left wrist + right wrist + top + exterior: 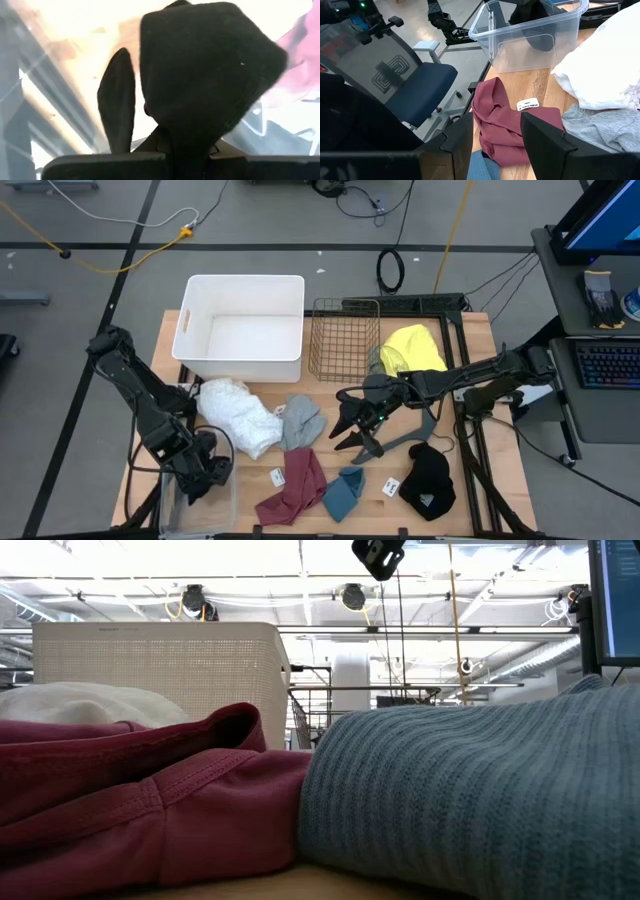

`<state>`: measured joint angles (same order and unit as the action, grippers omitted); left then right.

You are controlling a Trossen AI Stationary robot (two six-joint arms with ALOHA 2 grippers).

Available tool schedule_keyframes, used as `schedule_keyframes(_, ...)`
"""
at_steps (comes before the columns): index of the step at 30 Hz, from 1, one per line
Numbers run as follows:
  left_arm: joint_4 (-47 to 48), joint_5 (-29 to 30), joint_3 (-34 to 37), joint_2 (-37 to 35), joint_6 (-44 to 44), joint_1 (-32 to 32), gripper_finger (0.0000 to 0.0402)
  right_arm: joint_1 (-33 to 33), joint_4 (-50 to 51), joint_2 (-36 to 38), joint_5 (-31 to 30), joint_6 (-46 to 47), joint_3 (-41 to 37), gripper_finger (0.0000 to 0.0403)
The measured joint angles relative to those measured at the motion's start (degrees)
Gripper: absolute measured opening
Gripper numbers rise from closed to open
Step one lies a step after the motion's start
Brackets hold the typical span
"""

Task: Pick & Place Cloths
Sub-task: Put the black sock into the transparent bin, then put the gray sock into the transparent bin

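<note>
My left gripper (207, 470) hangs over the clear plastic bin (195, 505) at the table's near left corner, shut on a black cloth (210, 75). My right gripper (348, 425) (497, 125) is open and hovers mid-table, above the maroon cloth (505, 125), touching nothing. Lying flat on the table are the white cloth (238, 415), grey cloth (300, 420), maroon cloth (292, 485), teal cloth (345, 492), a second black cloth (430, 480) and the yellow cloth (412, 348). In the low view the maroon cloth (130, 810) and teal cloth (470, 800) fill the foreground. My left gripper holds the black cloth between its fingers. A narrow flap of the cloth hangs at one side, and the cloth's bulk (200, 115) covers the fingertips and the place of contact. The cloth is bunched around the fingers, above the clear bin.
A white tub (245, 325) and a wire basket (345, 338) stand at the far side. A thin dark hanger (410, 435) lies just right of my right gripper. Small white tags (277, 476) (391, 487) lie near the maroon and teal cloths. An office chair (405, 85) stands beyond the table's edge.
</note>
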<state>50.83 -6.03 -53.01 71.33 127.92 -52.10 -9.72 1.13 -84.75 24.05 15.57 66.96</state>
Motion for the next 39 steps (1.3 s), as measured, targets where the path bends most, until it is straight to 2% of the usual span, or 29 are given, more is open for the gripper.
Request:
schedule_keyframes(13, -0.1, 1.4, 0.0, 0.0, 0.4, 0.0, 0.0032, 0.0, 0.0, 0.0, 0.0, -0.2, 0.0, 0.0155)
schedule_keyframes(22, -0.1, 1.4, 0.0, 0.0, 0.1, 0.0, 0.0145, 0.0, 0.0, 0.0, 0.0, -0.3, 0.0, 0.0155)
schedule_keyframes(28, -3.0, -3.0, 0.0, -0.5, 0.8, 0.0, 0.0196, 0.0, 0.0, 0.0, 0.0, -2.1, 0.0, 0.0155)
schedule_keyframes(34, -7.9, -1.9, 0.0, -2.5, 1.2, -0.1, 0.0199, 0.0, 0.0, 0.0, 0.0, -4.6, 0.0, 0.0155)
schedule_keyframes(39, -12.7, -0.9, 0.0, -4.4, -0.7, -0.1, 0.0176, 0.4, 0.0, 0.0, -0.1, -4.7, 0.0, 0.0155)
